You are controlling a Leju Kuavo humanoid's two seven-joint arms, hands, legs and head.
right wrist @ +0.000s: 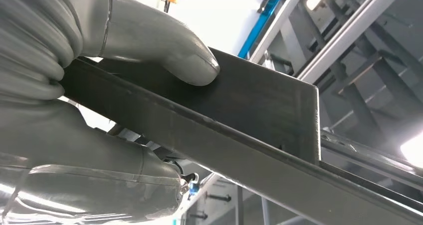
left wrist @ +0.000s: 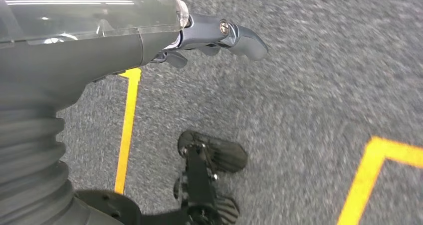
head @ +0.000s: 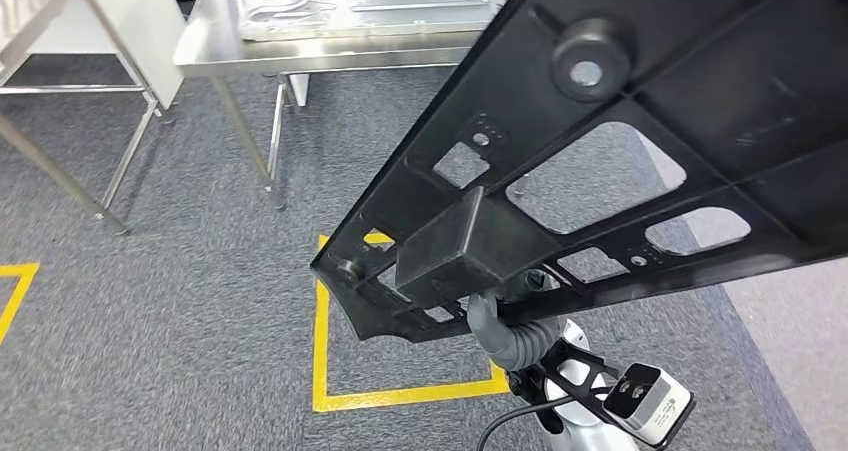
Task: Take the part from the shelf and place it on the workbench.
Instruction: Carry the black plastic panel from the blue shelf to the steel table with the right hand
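Carry step: right hand (right wrist: 124, 60) clamps the black part (head: 620, 161); left hand (left wrist: 219, 38) hangs empty, fingers apart. Next: approach the workbench (head: 330, 51) (metal panel already there), set down flat.

Black part (head: 640, 141) held aloft by right hand (head: 490, 316).
Steel workbench (head: 300, 53) beyond; yellow floor tape (head: 400, 396) below.

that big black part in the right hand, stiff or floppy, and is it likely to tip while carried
Probably stiff: the black part spans the head view straight, with ribs and cut-outs, no sag. Likely apt to tip or swing: the right hand holds it near one end, most of its length beyond. The cut-outs suggest it is fairly light for its size.
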